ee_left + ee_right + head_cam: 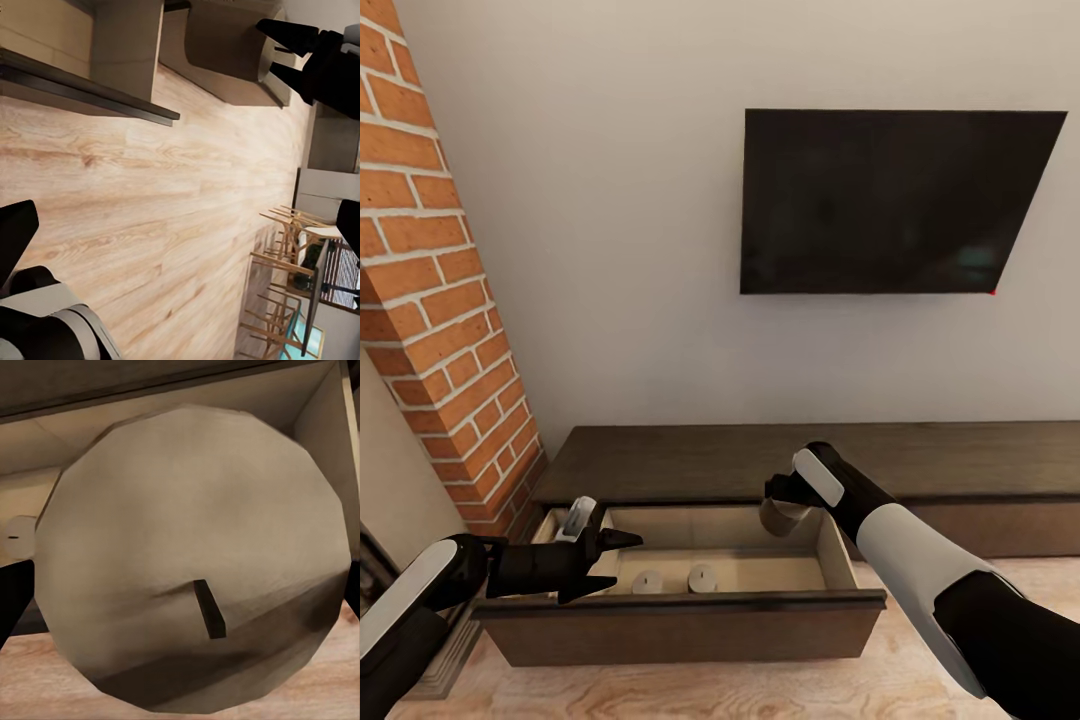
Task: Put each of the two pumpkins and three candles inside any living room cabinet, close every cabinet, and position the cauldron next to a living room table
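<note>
Item 1: open drawer (680, 625) of the cabinet (810, 460), dark front nearest, pale interior exposed so the task's things can go in. Item 2: 2 candles (648, 581) standing upright and just apart on the drawer floor, near its front wall, left of centre. Item 3: left gripper (618, 565), jaws spread and holding nothing, hovering over the drawer's left end beside those candles, apparently free after a release. Item 4: right gripper (788, 500), jaws pinching a 3rd candle (191, 562) by its sides, poised above the drawer's right rear corner; in the right wrist view its wick end faces the camera with the pale drawer wall behind, suggesting a drop into the drawer comes next. Item 5: dark wall screen (890, 200) above the cabinet top, farthest. Pumpkins and cauldron: unlisted here.
</note>
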You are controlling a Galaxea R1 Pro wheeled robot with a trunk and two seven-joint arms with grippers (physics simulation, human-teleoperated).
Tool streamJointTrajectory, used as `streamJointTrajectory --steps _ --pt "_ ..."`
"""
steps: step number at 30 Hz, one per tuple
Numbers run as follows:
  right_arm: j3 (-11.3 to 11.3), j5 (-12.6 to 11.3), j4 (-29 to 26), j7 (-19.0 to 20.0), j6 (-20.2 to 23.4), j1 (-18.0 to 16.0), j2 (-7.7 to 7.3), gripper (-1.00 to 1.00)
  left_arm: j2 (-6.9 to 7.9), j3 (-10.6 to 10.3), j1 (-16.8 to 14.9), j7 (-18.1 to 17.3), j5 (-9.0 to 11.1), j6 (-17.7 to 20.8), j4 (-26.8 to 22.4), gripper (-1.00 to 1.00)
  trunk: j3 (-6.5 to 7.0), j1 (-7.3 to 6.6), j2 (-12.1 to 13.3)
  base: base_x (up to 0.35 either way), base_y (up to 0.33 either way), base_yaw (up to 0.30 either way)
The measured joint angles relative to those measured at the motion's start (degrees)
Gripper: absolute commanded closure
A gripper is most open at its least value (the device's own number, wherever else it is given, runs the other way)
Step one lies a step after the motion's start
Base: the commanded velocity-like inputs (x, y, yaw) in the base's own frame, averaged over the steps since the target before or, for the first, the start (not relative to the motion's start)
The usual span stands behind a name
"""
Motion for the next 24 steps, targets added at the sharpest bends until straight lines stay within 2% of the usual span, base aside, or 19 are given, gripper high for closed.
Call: streamJointTrajectory --steps 17,24 --pt "0.1 -0.2 0.5 -0.8 0.2 0.0 0.08 1.0 0.0 0.0 0.0 0.1 0.0 0.0 0.0 -1.0 -3.05 3.74 -6.8 0.0 0.0 0.0" --pt "0.1 0.0 4.7 -0.6 0.1 0.0 0.17 1.0 0.08 0.0 0.0 0.1 -0.1 0.0 0.0 -1.0 -4.31 5.27 -9.6 0.0 0.0 0.0"
